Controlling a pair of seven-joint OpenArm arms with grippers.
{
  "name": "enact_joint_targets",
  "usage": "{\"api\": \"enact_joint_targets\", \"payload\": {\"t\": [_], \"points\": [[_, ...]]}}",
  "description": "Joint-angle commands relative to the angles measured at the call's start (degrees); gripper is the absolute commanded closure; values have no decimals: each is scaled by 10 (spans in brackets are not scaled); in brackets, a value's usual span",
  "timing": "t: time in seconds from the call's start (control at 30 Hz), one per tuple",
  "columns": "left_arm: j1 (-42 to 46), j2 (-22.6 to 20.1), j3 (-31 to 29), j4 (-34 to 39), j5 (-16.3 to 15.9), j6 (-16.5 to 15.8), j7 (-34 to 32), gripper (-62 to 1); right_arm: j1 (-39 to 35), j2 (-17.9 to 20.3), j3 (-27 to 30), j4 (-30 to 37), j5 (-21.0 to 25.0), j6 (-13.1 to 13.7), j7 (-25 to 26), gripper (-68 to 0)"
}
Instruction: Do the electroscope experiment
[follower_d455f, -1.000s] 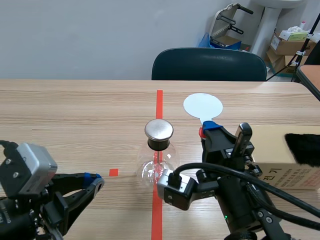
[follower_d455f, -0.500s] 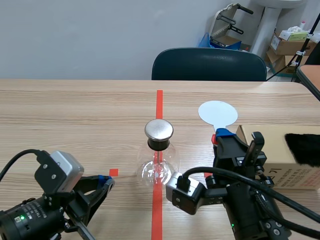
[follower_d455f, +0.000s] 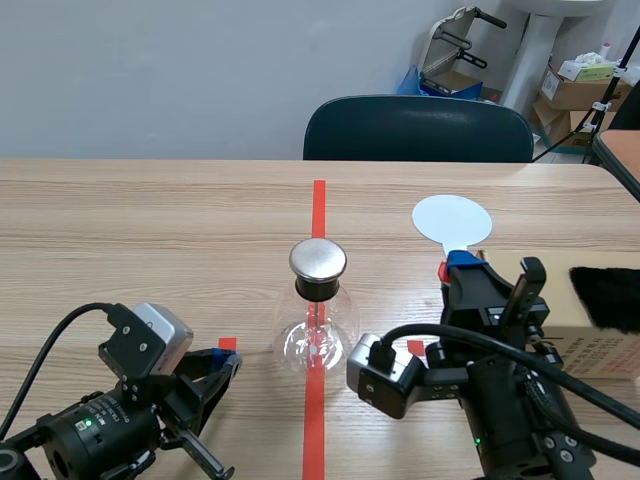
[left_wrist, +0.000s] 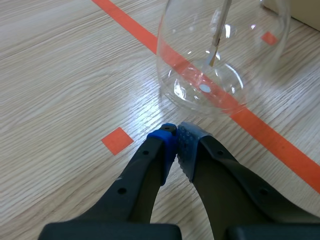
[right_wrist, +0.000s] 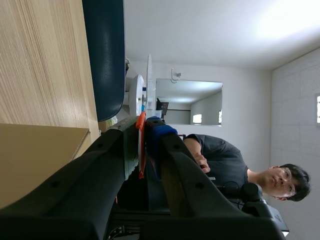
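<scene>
The electroscope (follower_d455f: 318, 318) is a round glass flask with a black neck and a metal disc cap, standing on the orange tape line at mid table. Its glass bulb (left_wrist: 220, 55) lies just ahead of my left gripper (left_wrist: 176, 136), which is shut on nothing and rests low on the table at the left (follower_d455f: 222, 368). My right gripper (follower_d455f: 470, 268) is raised at the right of the flask and shut on the red handle (right_wrist: 141, 145) of a white round paddle (follower_d455f: 452, 220), held flat. The paddle's disc (right_wrist: 148, 85) shows edge-on past the fingers.
A cardboard box (follower_d455f: 575, 315) with a black fur cloth (follower_d455f: 608, 296) on it sits at the right edge, close behind my right arm. A dark chair (follower_d455f: 418, 128) stands across the table. A small orange tape square (left_wrist: 118, 140) lies beside my left fingertips.
My right gripper has carried the white paddle to the right, away from the flask. My left arm has slid forward toward the flask, and its fingers have stayed shut.
</scene>
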Motion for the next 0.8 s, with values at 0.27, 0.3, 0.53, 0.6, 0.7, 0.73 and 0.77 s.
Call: {"api": "enact_joint_targets", "payload": {"t": [0.27, 0.3, 0.53, 0.6, 0.7, 0.73, 0.77], "points": [[-14, 14, 1, -15, 14, 2, -13, -38, 6, 6, 1, 2, 0, -7, -6, -9], [-14, 14, 1, -15, 14, 2, -13, -38, 6, 6, 1, 2, 0, -7, -6, -9], [-14, 13, 1, -15, 14, 2, -6, -42, 6, 6, 1, 2, 0, -7, -6, -9], [-14, 13, 1, -15, 13, 2, -7, -42, 6, 6, 1, 2, 0, -7, -6, -9], [-14, 13, 1, -15, 13, 1, -7, -42, 6, 6, 1, 2, 0, -7, -5, -9], [-14, 13, 1, -15, 13, 1, -7, -42, 6, 6, 1, 2, 0, -7, -4, -9], [-14, 13, 1, -15, 13, 1, -7, -42, 6, 6, 1, 2, 0, -7, -4, -9]]}}
